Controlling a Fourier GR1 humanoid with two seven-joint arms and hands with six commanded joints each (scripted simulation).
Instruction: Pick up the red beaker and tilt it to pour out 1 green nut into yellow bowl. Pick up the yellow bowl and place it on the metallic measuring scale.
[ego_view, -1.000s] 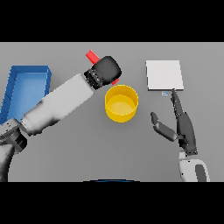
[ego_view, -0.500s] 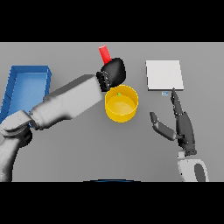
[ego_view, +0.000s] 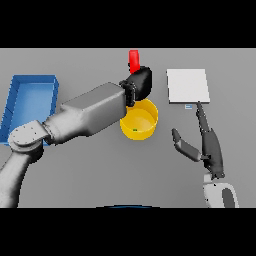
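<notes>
Red beaker (ego_view: 133, 60), probably light and rigid, sits clasped in the left hand (ego_view: 139, 83) above the yellow bowl (ego_view: 141, 120), which holds a green nut (ego_view: 134, 130); right hand (ego_view: 210, 145) rests open.

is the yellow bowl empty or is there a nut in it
Not empty: a small green nut lies on the floor of the yellow bowl.

A bare lab bench: plain grey table (ego_view: 100, 175), measuring scale (ego_view: 187, 85) at two o'clock, blue bin (ego_view: 15, 95) at ten.
</notes>
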